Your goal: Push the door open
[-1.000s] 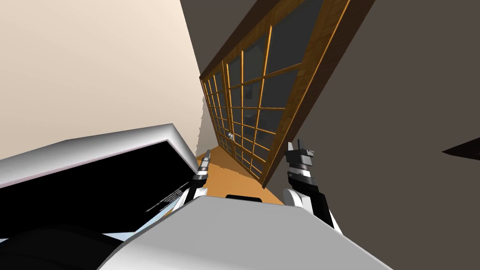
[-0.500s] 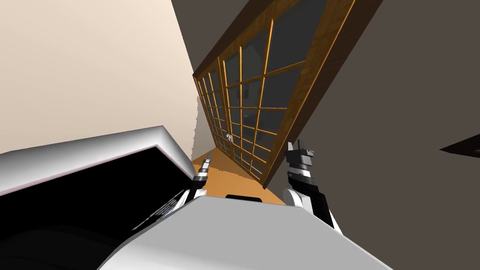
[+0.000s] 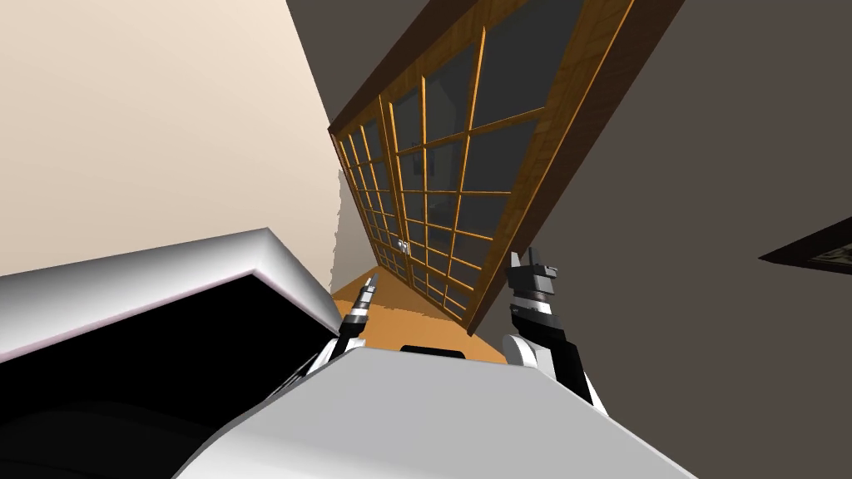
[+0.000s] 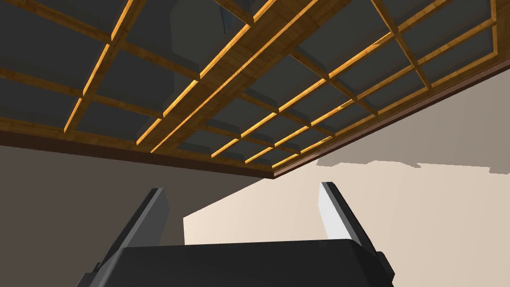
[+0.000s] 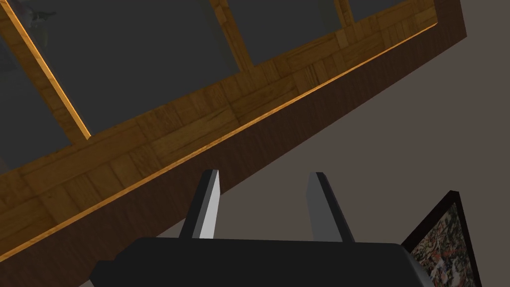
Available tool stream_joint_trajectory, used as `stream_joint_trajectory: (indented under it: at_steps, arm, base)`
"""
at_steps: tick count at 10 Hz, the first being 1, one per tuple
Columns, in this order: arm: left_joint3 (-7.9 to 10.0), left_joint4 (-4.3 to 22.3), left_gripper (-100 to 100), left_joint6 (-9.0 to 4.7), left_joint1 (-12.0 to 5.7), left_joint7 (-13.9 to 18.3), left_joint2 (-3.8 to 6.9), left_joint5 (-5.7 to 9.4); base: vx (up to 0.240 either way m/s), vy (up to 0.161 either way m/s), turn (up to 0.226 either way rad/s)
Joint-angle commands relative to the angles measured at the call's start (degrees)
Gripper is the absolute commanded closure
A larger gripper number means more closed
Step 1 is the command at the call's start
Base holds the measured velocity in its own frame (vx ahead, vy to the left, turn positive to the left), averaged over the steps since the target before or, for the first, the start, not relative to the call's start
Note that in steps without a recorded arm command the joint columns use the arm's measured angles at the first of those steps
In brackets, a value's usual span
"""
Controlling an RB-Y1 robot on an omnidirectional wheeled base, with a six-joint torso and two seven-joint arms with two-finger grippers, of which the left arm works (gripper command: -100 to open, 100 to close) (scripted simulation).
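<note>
A wooden double door with a grid of dark glass panes stands ahead of me, set in a dark grey wall. A small pale handle sits low where the two leaves meet. My left gripper hangs short of the door over the orange floor, open and empty, with the door's panes beyond its fingers. My right gripper is raised beside the door's right frame edge. It is open and holds nothing, close to the frame's wooden rail.
A big white box-like piece of furniture with a black inside stands close on my left. A beige wall rises behind it. A dark-framed picture hangs on the grey wall to the right. A strip of orange floor leads to the door.
The whole picture has shifted left: my base has moved, and the door now looks slightly nearer and further left. My right arm keeps its pose against my chest; my left arm has moved slightly.
</note>
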Motion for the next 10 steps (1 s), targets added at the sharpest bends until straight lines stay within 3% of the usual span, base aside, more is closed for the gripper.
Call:
stream_joint_trajectory:
  at_steps: [1,10]
  arm:
    - [0.17,2.0,-100,-0.88,-0.31,-1.9,0.31,-0.49]
    - [1.31,13.6,-100,-5.05,-3.16,-11.6,2.22,-3.02]
  base:
    - [0.063,0.086,-0.149]
    - [0.057,0.103,-0.14]
